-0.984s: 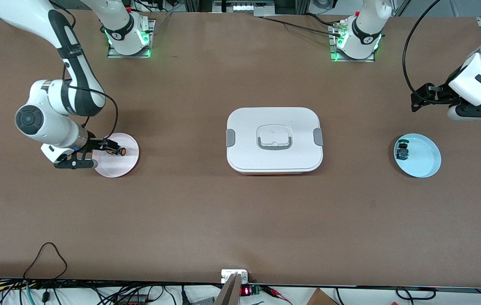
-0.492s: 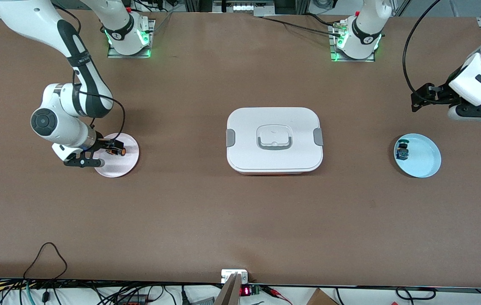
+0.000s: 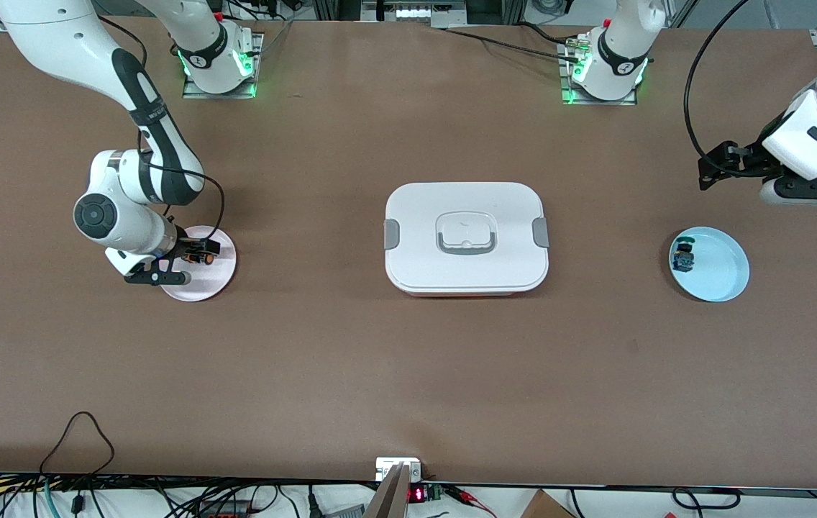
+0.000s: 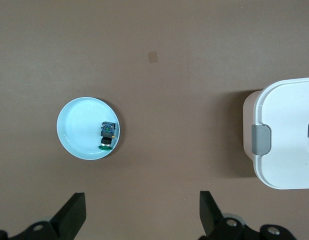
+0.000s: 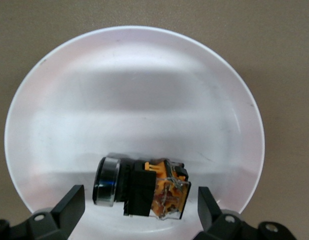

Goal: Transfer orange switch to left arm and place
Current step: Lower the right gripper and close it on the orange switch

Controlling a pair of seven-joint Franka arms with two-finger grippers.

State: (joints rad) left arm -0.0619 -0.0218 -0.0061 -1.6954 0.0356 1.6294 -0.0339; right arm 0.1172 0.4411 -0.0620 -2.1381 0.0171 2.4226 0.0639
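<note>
The orange switch (image 3: 196, 256) lies on its side on a pink plate (image 3: 206, 282) toward the right arm's end of the table. My right gripper (image 3: 191, 262) is low over that plate and open. In the right wrist view the switch (image 5: 142, 187) lies between the two fingers with a gap on each side, on the plate (image 5: 134, 95). The gripper (image 5: 140, 202) touches nothing that I can see. The white box (image 3: 466, 237) stands in the middle of the table. My left gripper (image 3: 793, 193) waits open and empty in the air above the left arm's end of the table, also seen in its wrist view (image 4: 142, 215).
A light blue plate (image 3: 723, 277) lies near the left arm's end with a small blue-and-green component (image 3: 683, 257) in it; both show in the left wrist view, plate (image 4: 77, 130) and component (image 4: 108, 135). The box's end with a grey clip (image 4: 261, 141) shows there too.
My right arm has moved toward the box, bringing its open gripper further over the pink plate. The switch has stayed in place. The left arm has not moved.
</note>
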